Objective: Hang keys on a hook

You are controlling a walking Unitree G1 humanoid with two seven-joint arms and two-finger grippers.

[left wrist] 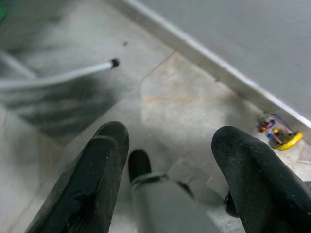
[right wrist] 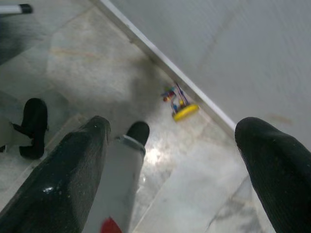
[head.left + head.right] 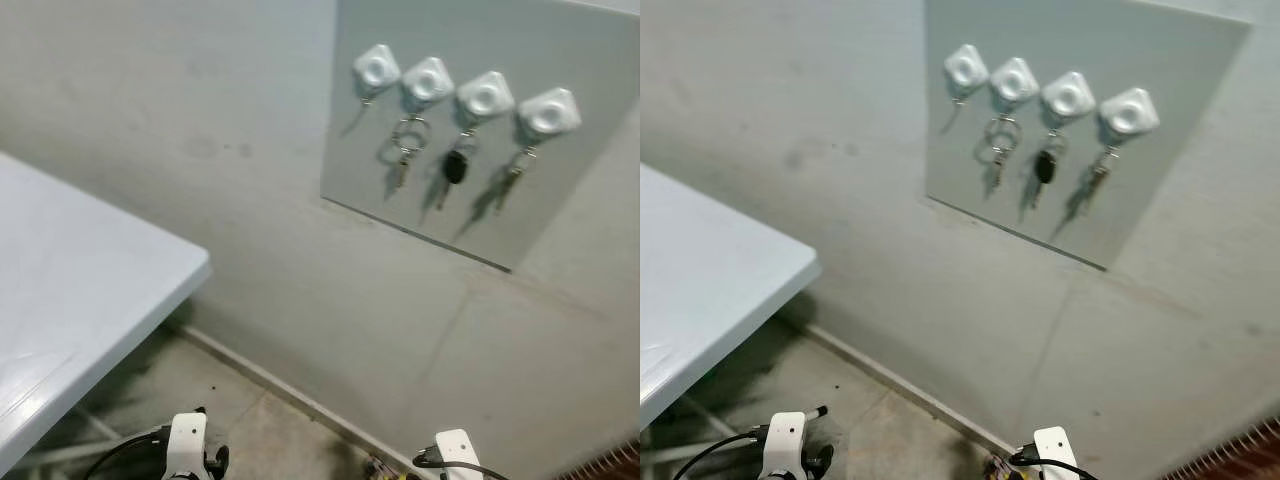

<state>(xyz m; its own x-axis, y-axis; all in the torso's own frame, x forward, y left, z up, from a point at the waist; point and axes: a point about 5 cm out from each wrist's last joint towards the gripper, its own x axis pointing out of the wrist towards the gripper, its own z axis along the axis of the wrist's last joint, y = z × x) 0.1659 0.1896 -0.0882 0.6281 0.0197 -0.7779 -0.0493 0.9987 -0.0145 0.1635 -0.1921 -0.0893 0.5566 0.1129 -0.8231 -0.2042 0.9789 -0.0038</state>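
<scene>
- Hanging low on the left, the left gripper (image 1: 165, 179) points at the floor (image 1: 160, 102), its two black fingers (image 1: 82, 184) spread with nothing between them.
- Beside it, the white table (image 3: 90, 290) juts in from the left; one of its legs (image 1: 63, 75) slants across the tiles in the left wrist view.
- Up on the wall (image 3: 200, 140), right of the table, a grey panel (image 3: 560, 50) carries four white hooks in a row.
- The first hook (image 3: 376, 68), leftmost, looks bare; I see only its small metal prong and a shadow.
- The second hook (image 3: 428, 80) holds a ring with a key (image 3: 402, 165).
- The third hook (image 3: 485, 96) holds a black-headed key (image 3: 454, 166).
- The fourth hook (image 3: 549, 111) holds another key (image 3: 512, 180).
- Down by the skirting, a small coloured thing with a yellow base (image 2: 181, 104) lies on the floor; whether it belongs to the keys, I can't tell.
- Farthest right, the right gripper (image 2: 170, 170) also aims at the floor, fingers (image 2: 277, 165) wide apart and empty.
- As I judge it, three sets of keys already hang and neither gripper carries any. If one more is meant for the bare hook, it has not been picked up; otherwise the job looks about finished.
</scene>
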